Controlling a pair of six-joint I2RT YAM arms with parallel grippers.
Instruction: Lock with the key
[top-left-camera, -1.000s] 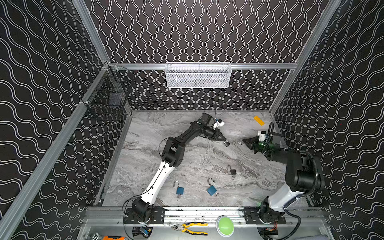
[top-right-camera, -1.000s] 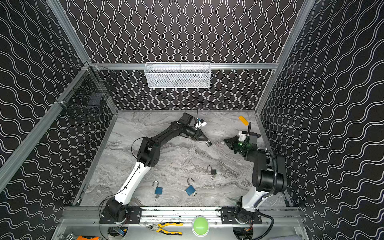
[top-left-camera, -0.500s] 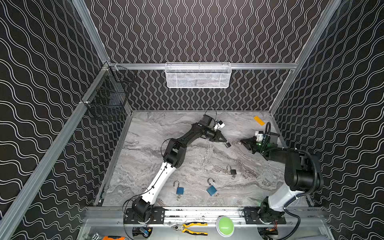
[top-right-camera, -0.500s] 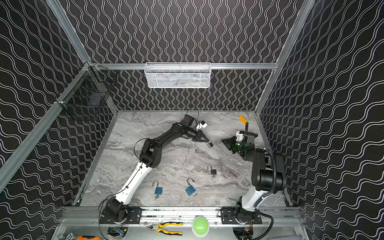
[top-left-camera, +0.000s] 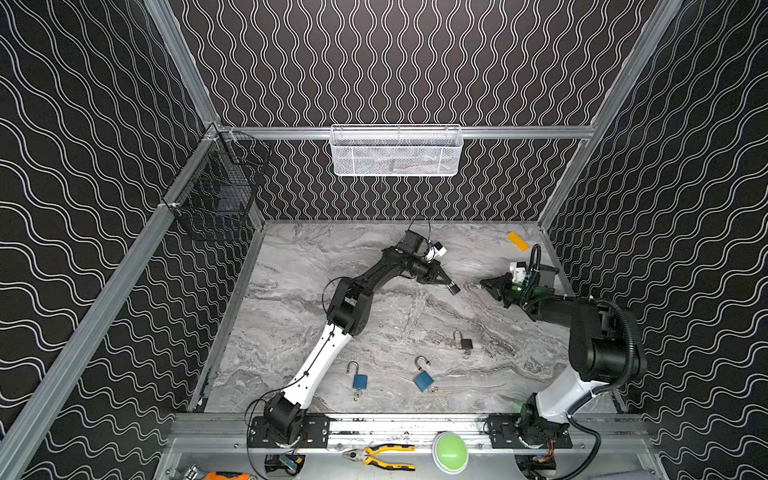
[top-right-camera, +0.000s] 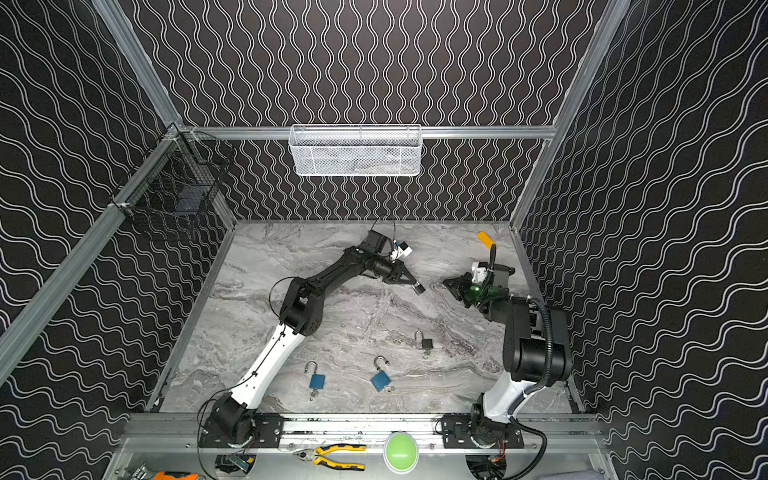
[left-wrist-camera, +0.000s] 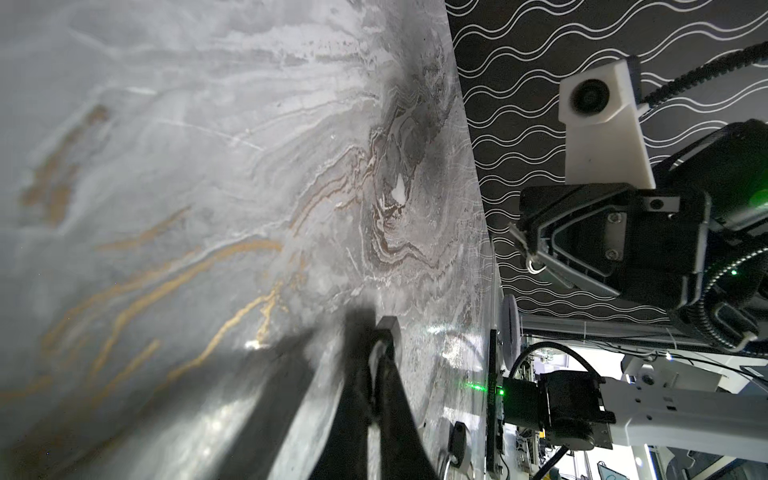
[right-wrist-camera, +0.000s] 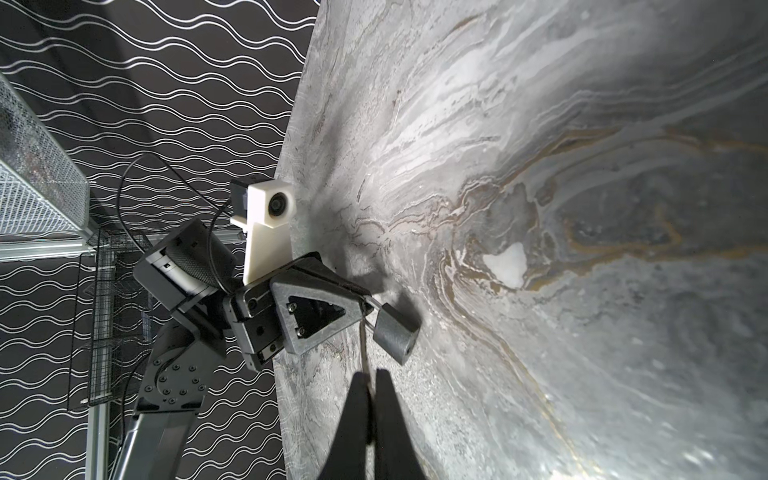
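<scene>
Left jaws clenched on the shackle of a black padlock (right-wrist-camera: 395, 334). Its body hangs beyond the jaw tips, over the far middle of the worktop (right-wrist-camera: 582, 124), keyhole end turned toward the right arm. Right jaws clenched on the key (left-wrist-camera: 524, 246). The thin sliver poking past them in the right wrist view is probably its blade, though that is hard to confirm.

Padlock (top-left-camera: 455, 288) and key sit near each other with a small gap, not touching.

Next: hold the padlock steady, line the blade up with the keyhole, go in slow and straight, seat fully, then turn.
</scene>
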